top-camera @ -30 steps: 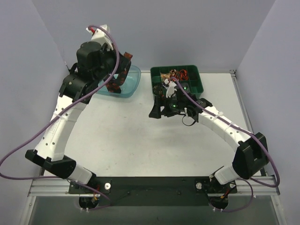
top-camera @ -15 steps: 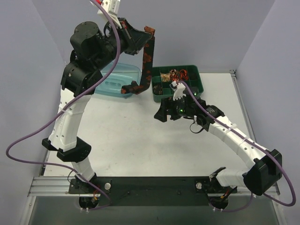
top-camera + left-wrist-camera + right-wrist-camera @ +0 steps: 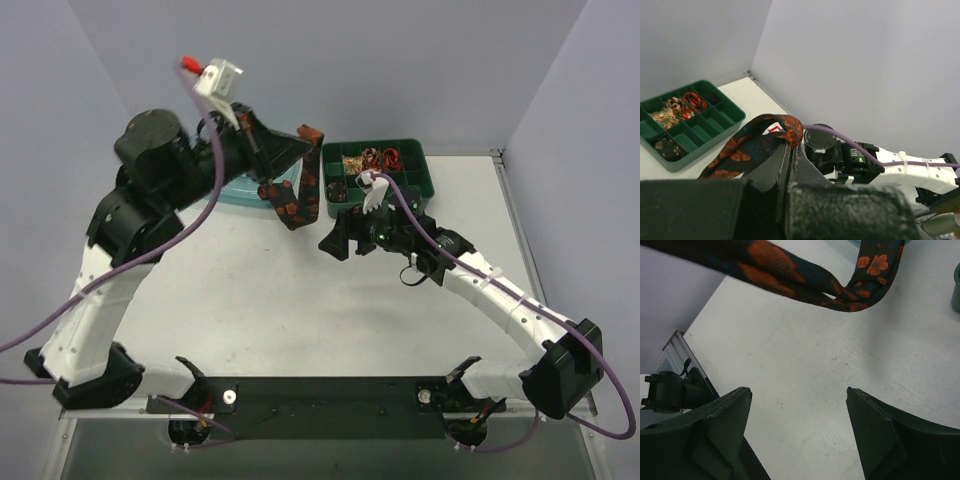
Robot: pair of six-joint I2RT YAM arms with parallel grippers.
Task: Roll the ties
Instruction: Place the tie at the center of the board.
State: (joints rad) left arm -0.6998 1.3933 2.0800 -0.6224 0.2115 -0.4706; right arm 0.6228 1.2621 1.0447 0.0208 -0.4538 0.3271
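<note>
My left gripper (image 3: pixel 306 140) is shut on a black tie with orange-red blotches (image 3: pixel 292 198) and holds it in the air between the blue tub and the green tray. The tie hangs from the jaws and bunches in a loop at the bottom, near the table. In the left wrist view the shut fingertips (image 3: pixel 790 150) pinch a fold of the tie (image 3: pixel 747 147). My right gripper (image 3: pixel 336 240) is open and empty, low over the table just right of the tie's lower loop. In the right wrist view the tie (image 3: pixel 790 282) crosses above the open gripper (image 3: pixel 799 396).
A green compartment tray (image 3: pixel 413 175) at the back right holds rolled ties (image 3: pixel 385 157); it also shows in the left wrist view (image 3: pixel 715 127). A clear blue tub (image 3: pixel 238 188) sits at the back left, partly behind my left arm. Purple cables run along both arms.
My left arm has swung down and forward, so the tie that hung long from high up now hangs lower and bunched. My right gripper has shifted slightly left toward it, still open.
</note>
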